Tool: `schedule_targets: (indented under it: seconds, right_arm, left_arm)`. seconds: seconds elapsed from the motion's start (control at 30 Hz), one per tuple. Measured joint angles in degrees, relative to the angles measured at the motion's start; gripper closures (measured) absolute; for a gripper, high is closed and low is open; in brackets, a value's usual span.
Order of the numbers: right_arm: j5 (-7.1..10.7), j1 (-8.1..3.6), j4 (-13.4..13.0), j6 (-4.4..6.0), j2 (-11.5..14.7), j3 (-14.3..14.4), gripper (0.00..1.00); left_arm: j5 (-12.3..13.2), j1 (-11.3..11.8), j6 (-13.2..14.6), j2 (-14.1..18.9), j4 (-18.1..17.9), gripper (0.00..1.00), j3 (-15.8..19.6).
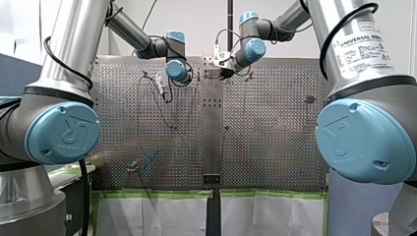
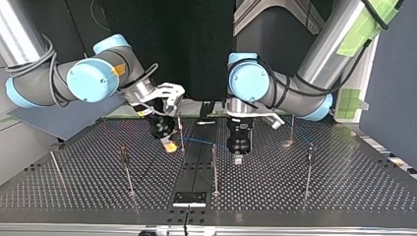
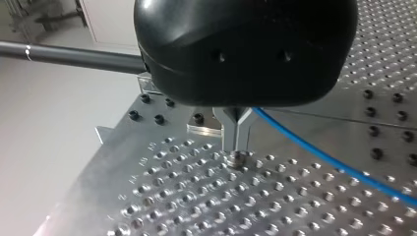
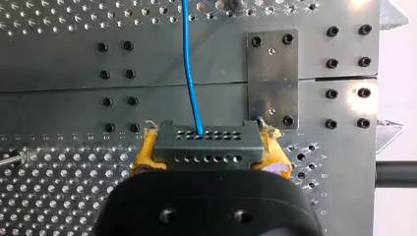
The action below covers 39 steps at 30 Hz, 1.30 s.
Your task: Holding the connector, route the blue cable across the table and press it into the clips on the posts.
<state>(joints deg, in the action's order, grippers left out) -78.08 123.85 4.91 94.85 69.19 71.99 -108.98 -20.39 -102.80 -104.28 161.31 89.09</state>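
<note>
In the right wrist view my right gripper (image 4: 206,160) is shut with its yellow pads (image 4: 143,156) on a dark grey connector (image 4: 205,147). The blue cable (image 4: 189,64) leaves the connector and runs straight ahead over the table. In the top view my right gripper (image 2: 169,146) hangs beside a thin post (image 2: 181,132), and the blue cable (image 2: 206,142) stretches from there to my left gripper (image 2: 238,157). In the left wrist view my left gripper (image 3: 237,147) has its metal fingers shut, tips down at the perforated table (image 3: 196,196). The cable (image 3: 334,164) comes out at their root and trails off to one side.
Several thin posts stand on the table in the top view, among them one (image 2: 214,167) near my left gripper, one (image 2: 127,169) at the left and one (image 2: 309,167) at the right. A black plate (image 2: 189,198) lies at the near edge. A bolted metal plate (image 4: 272,78) lies ahead of the connector.
</note>
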Motion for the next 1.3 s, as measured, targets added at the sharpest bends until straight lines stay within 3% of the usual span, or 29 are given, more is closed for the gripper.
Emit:
schedule_targets:
  seconds: [0.3, 0.73, 1.0, 1.3]
  right_arm:
    - [0.13, 0.01, 0.1, -0.25, -0.1, -0.1, 1.0]
    - [0.97, -0.05, 0.0, -0.47, -0.1, -1.1, 1.0]
    - [1.32, -0.22, -0.1, -0.38, -0.1, -1.5, 1.0]
    - [2.4, -1.43, -0.2, -0.04, -0.2, -1.9, 1.0]
  left_arm:
    - [-1.4, -1.4, 0.8, 0.2, 4.1, 1.0, 0.2]
    - [-1.5, -1.7, 0.5, 1.2, 4.5, 1.0, 0.2]
    - [-1.4, -1.5, 0.5, 1.9, 3.0, 1.0, 0.2]
    - [-0.1, -0.8, 0.4, 1.7, -0.5, 1.0, 0.1]
